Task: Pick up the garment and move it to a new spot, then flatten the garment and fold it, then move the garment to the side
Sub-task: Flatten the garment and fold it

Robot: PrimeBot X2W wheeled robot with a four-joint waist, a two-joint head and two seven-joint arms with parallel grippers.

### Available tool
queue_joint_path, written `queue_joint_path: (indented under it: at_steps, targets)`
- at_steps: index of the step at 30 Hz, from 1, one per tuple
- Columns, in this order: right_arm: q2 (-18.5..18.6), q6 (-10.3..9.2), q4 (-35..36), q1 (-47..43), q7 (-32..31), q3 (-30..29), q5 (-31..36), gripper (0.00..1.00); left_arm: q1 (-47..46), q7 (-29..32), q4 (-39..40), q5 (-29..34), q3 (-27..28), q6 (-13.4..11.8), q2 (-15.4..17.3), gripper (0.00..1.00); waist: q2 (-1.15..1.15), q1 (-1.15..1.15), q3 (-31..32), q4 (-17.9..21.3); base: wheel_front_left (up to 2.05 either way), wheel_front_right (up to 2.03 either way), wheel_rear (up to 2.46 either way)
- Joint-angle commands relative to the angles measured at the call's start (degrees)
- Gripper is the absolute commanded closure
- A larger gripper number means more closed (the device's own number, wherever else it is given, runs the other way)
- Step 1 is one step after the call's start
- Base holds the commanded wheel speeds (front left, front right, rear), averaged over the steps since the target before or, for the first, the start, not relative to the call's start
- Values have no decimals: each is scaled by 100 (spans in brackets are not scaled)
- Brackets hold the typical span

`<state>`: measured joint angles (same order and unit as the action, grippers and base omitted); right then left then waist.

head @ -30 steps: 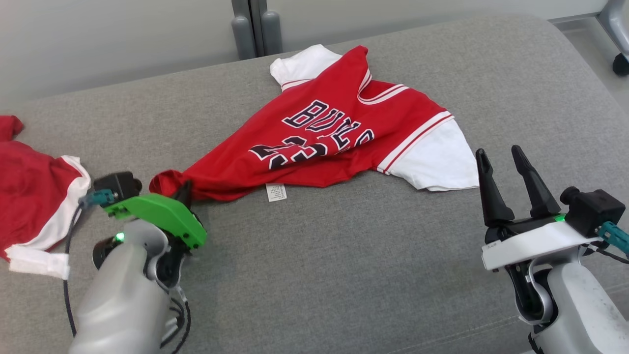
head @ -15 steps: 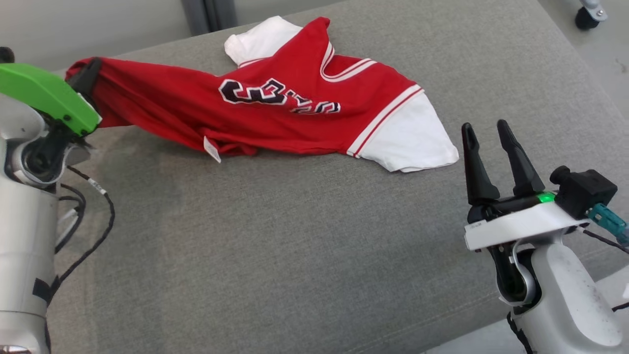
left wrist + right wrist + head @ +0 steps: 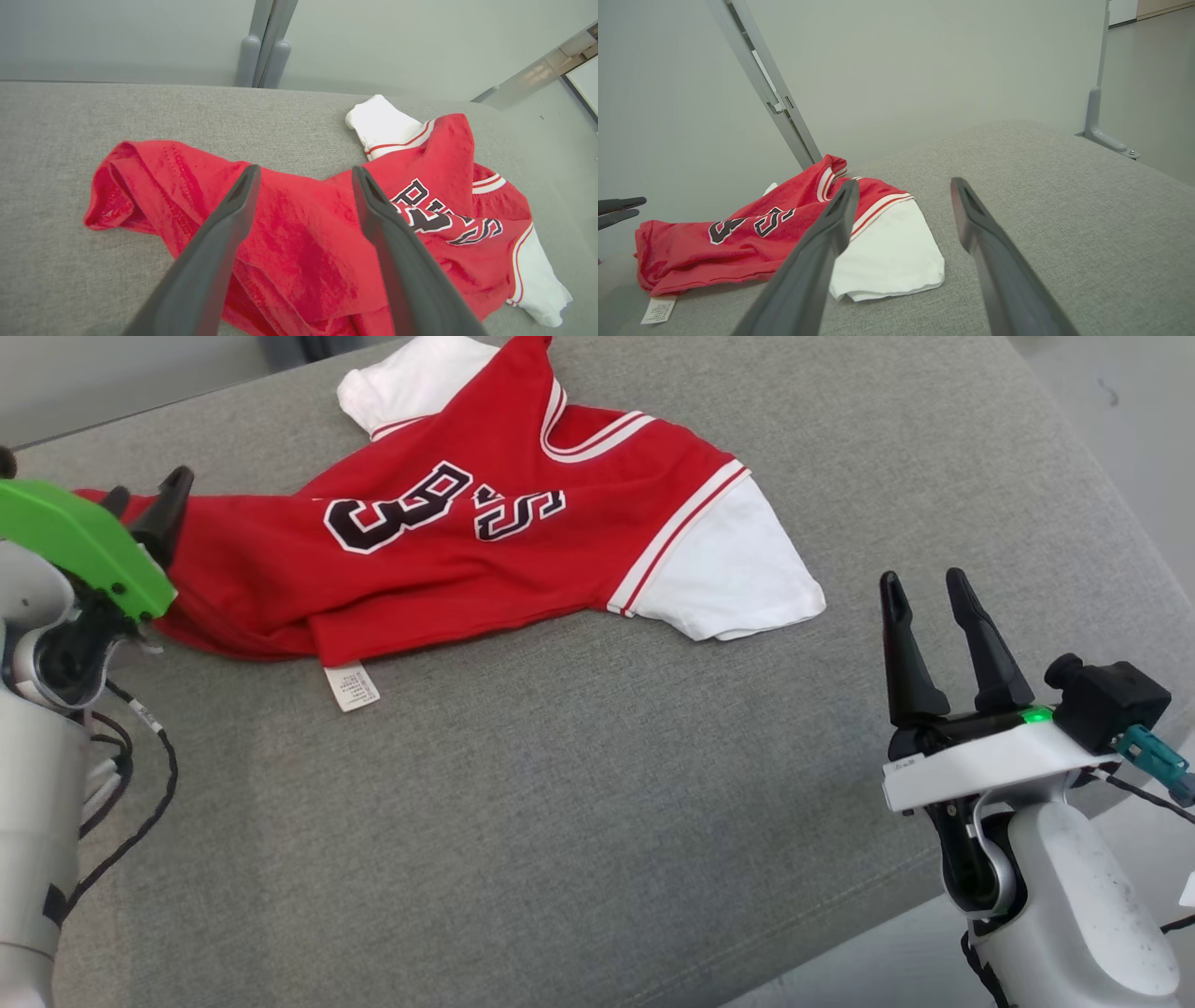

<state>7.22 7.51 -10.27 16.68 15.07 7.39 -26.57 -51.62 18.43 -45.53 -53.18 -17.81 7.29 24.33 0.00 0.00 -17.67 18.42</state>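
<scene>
Snagging is the risk: the jersey (image 3: 448, 551) lies bunched at the couch's (image 3: 560, 803) far left, just under the left gripper (image 3: 145, 499), whose fingers are spread and empty, as on the right gripper (image 3: 924, 586).

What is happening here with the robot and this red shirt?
A two-armed robot is working on a red and white basketball jersey that lies crumpled on a grey fabric cushion. Its left gripper hovers open over the bunched red end of the jersey and grips nothing. Its right gripper is open and empty, apart from the white sleeve. The jersey is not yet flattened or folded.
</scene>
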Motion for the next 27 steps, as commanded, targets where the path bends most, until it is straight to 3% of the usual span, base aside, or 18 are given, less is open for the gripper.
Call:
queue_joint_path:
  at_steps: [1, 8, 14, 19, 21, 27]
  targets:
    - [44, -4, -5, -67, 14, 7, 43, 0, 208, -167, 249, 104, -186, 26, 30, 0, 0, 0, 231, -240, 0, 0, 0]
    - [186, -4, -39, -245, 14, 46, 74, 0, 1011, -730, 1202, 243, -720, -31, -250, 0, 0, 0, 586, -625, 0, 0, 0]
    - [306, -4, -31, -304, 14, 66, 70, 0, 1646, -853, 1385, 401, -1030, -501, -689, 0, 0, 0, 668, -797, 0, 0, 0]
    - [433, -4, -126, -376, 14, 128, 72, 0, 1751, -934, 863, 436, -1206, -777, -1184, 0, 0, 0, 753, -931, 0, 0, 0]
    - [463, -4, -131, -350, 14, 179, 66, 0, 1668, -980, 539, 410, -1215, -789, -1319, 0, 0, 0, 760, -933, 0, 0, 0]
    - [477, -4, -154, -295, 14, 249, 17, 0, 1271, -1029, -274, 179, -1143, -478, -1680, 0, 0, 0, 711, -909, 0, 0, 0]
